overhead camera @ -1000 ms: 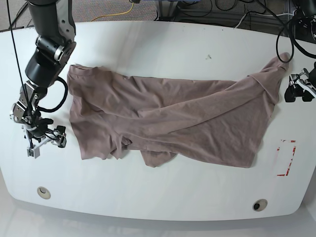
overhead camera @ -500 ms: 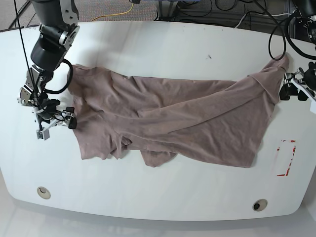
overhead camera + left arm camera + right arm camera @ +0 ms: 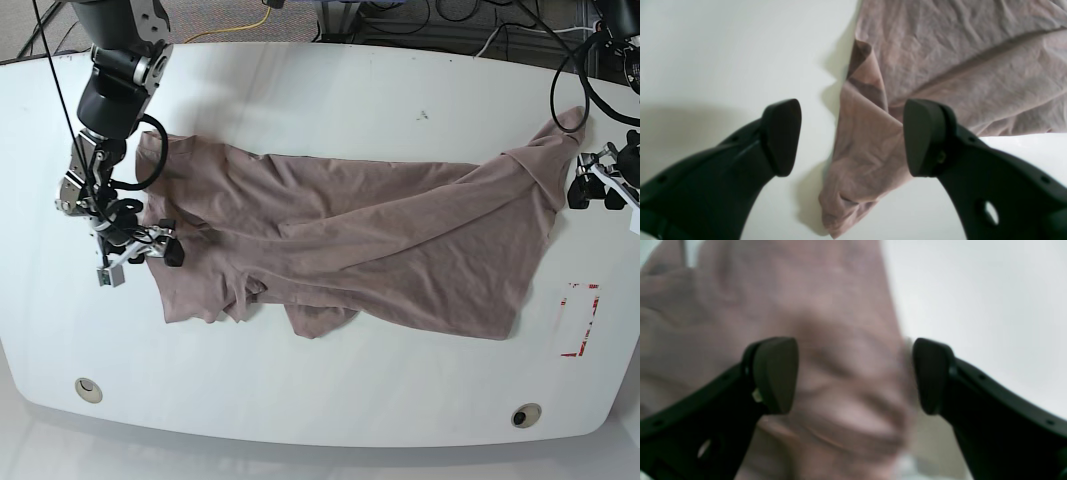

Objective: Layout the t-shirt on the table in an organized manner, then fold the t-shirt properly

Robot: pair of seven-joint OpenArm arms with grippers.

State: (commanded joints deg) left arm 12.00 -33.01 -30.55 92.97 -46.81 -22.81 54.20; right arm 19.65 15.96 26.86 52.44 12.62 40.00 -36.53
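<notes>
White and glossy, the table (image 3: pixel 330 90) fills the base view, with cables trailing along its far edge. We see the t-shirt (image 3: pixel 340 235) lying rumpled across its middle, its long axis running side to side, from a broad end on the view's left to a narrow corner raised toward the far right.

Our right gripper (image 3: pixel 140 255) sits at the shirt's left edge with its jaws spread wide. In the right wrist view the cloth fills the gap between the fingers (image 3: pixel 773 373), though blur hides whether they touch it.

Our left gripper (image 3: pixel 597 188) hovers just beside the raised right corner, jaws likewise apart. In its wrist view a folded flap of the t-shirt (image 3: pixel 867 140) lies between the open fingers (image 3: pixel 923 136), ungripped.
</notes>
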